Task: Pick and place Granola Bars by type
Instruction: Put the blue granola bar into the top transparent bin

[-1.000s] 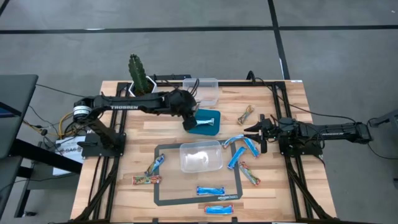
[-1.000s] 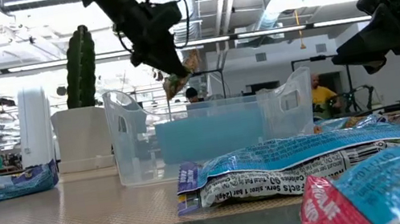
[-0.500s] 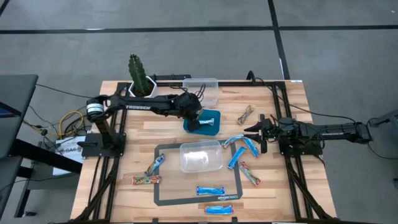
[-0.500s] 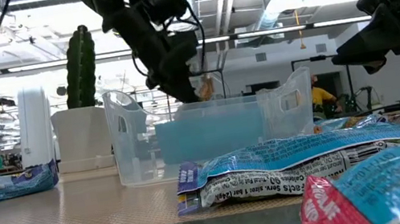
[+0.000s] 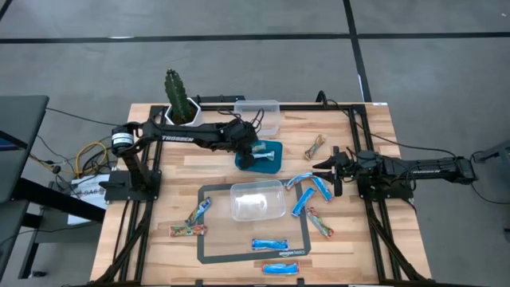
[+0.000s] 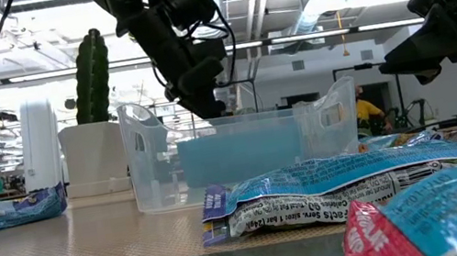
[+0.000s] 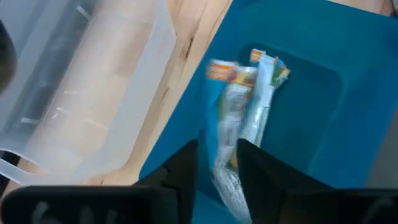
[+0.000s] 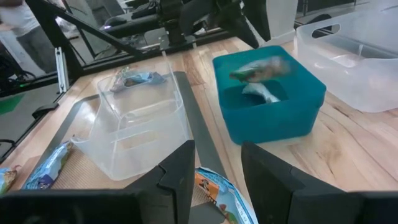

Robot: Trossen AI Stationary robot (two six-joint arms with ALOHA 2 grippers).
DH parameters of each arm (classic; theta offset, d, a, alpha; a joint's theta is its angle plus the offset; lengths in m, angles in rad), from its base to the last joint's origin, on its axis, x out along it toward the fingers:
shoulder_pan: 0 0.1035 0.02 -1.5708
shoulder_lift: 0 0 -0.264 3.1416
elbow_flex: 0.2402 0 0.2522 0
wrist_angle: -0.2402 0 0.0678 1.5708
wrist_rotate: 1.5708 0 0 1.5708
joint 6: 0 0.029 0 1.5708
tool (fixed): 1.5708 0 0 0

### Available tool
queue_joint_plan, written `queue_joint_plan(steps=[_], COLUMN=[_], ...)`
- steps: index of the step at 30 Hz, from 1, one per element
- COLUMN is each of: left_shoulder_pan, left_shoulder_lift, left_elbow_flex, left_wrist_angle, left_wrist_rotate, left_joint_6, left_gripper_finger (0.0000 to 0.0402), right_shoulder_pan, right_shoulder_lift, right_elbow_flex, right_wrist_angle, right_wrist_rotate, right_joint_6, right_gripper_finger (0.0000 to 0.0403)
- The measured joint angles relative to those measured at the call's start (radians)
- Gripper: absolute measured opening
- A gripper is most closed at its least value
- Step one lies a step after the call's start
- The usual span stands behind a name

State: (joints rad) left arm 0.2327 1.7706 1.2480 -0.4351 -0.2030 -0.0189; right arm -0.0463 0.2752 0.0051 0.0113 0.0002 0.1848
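Note:
My left gripper (image 5: 245, 150) hangs open over the teal bin (image 5: 267, 163), fingers pointing down into it. A tan bar (image 8: 261, 67) shows blurred in mid-air just above that bin; in the left wrist view it (image 7: 229, 118) lies between and beyond my fingers, beside a second bar (image 7: 261, 93) resting on the bin floor. Blue bars (image 5: 319, 187) and tan bars (image 5: 320, 223) lie flat on the table. My right gripper (image 5: 328, 171) waits open by the table's right edge.
A clear container (image 5: 256, 199) sits on the dark mat (image 5: 209, 253) with nothing inside. A second clear bin (image 5: 263, 115) and a potted cactus (image 5: 179, 100) stand at the far edge. Loose bars lie to the left (image 5: 187, 231) and near (image 5: 271, 243).
My left gripper lowered a tan bar over the teal bin. The bar has since left the fingertips and is dropping into the bin. The right arm has kept still.

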Motion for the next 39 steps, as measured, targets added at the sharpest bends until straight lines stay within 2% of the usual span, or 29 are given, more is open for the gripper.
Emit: queue_joint_plan(steps=[6,10,14,20,28,33,39], left_shoulder_pan=[-0.018,-0.04,-0.077,-0.179,-0.38,-0.485,-0.523], left_shoulder_lift=[0.0,-0.021,-0.099,-0.303,-0.551,-0.597,-0.602], left_elbow_flex=[0.0,0.0,-0.011,-0.155,-0.386,-0.442,-0.442], left_wrist_angle=[0.0,-0.039,-0.124,-0.166,-0.235,-0.261,-0.314], left_wrist_rotate=[0.006,0.006,0.013,0.016,0.032,0.006,-0.014], left_joint_6=[0.001,0.008,-0.01,-0.054,-0.203,-0.269,-0.335], left_gripper_finger=[0.0152,0.0158,0.0154,0.0154,0.0153,0.0153,0.0153], right_shoulder_pan=[0.0,0.0,0.0,0.0,0.0,0.0,0.0], right_shoulder_lift=[0.0,0.0,0.0,0.0,0.0,0.0,0.0], right_elbow_flex=[0.0,0.0,0.0,0.0,0.0,0.0,0.0], right_wrist_angle=[0.0,0.0,0.0,0.0,0.0,0.0,0.0], right_wrist_rotate=[0.0,0.0,0.0,0.0,0.0,0.0,0.0], right_joint_6=[0.0,0.0,0.0,0.0,0.0,0.0,0.0], right_gripper_finger=[0.0124,0.0124,0.0124,0.0124,0.0124,0.0124,0.0124])
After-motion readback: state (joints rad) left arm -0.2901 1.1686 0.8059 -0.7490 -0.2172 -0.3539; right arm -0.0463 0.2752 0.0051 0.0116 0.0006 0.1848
